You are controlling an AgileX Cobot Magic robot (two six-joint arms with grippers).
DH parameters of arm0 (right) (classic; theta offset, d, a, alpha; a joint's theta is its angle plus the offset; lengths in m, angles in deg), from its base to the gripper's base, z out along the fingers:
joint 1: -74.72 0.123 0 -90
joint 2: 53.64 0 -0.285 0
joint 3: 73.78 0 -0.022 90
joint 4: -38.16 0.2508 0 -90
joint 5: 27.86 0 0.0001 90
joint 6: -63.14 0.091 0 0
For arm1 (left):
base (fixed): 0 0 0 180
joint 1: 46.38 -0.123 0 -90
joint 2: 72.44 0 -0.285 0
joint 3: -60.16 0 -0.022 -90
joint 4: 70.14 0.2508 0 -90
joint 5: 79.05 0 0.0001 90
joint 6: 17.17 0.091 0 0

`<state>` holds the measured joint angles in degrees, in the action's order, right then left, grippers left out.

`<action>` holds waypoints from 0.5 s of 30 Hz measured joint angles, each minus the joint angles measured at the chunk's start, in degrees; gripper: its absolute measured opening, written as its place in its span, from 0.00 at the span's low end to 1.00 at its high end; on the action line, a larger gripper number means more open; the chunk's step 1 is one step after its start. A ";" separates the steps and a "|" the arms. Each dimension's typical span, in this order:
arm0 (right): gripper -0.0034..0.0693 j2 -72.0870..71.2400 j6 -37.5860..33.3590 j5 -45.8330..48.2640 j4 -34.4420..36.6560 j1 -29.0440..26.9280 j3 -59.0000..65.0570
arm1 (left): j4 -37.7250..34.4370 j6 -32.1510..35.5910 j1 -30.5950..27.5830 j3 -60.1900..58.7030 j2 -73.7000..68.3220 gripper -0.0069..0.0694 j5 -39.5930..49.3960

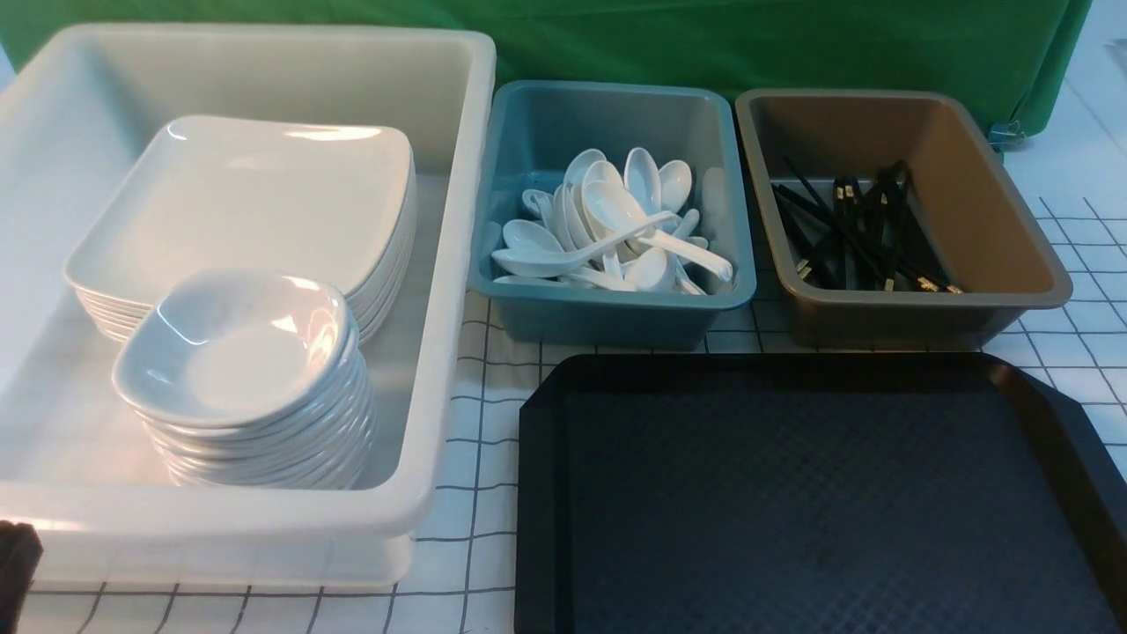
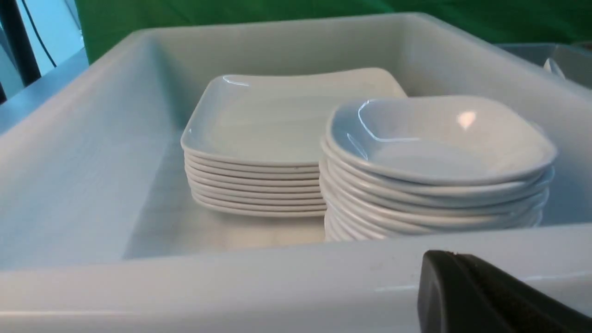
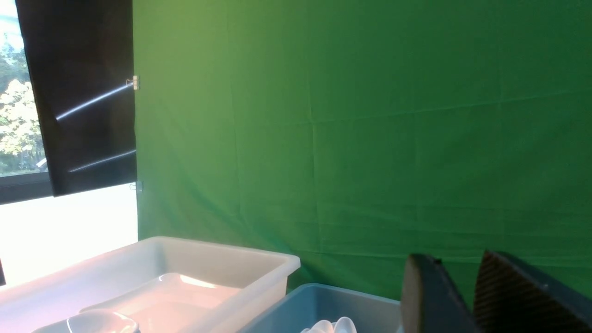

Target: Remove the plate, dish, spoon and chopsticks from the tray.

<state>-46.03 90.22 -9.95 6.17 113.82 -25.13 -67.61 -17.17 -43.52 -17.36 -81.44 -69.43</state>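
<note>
Nothing left on the tray (image 1: 792,493), task looks done: my left fingers (image 2: 481,296) together, right fingers (image 3: 481,296) slightly apart and empty, next just retract.

No legible text or labels.

Backdrop: green cloth (image 3: 370,138) hung behind the table, faint fold creases, clipped at its edge beside a black panel (image 3: 78,92). Window (image 3: 18,120) past it: trees outside, strong daylight. Tabletop covered by white cloth with thin dark grid (image 1: 480,475).
</note>
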 joint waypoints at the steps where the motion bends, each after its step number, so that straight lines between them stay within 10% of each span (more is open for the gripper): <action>1: 0.31 0.00 0.00 0.00 0.05 0.00 0.00 | 0.18 0.48 0.00 0.00 -0.02 0.10 1.09; 15: 0.35 0.00 0.00 0.00 0.05 0.00 0.00 | 0.39 2.17 0.00 -0.06 -0.02 0.10 2.89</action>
<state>-46.03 90.22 -9.95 6.22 113.82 -25.13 -67.22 -15.00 -43.52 -17.42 -81.46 -66.54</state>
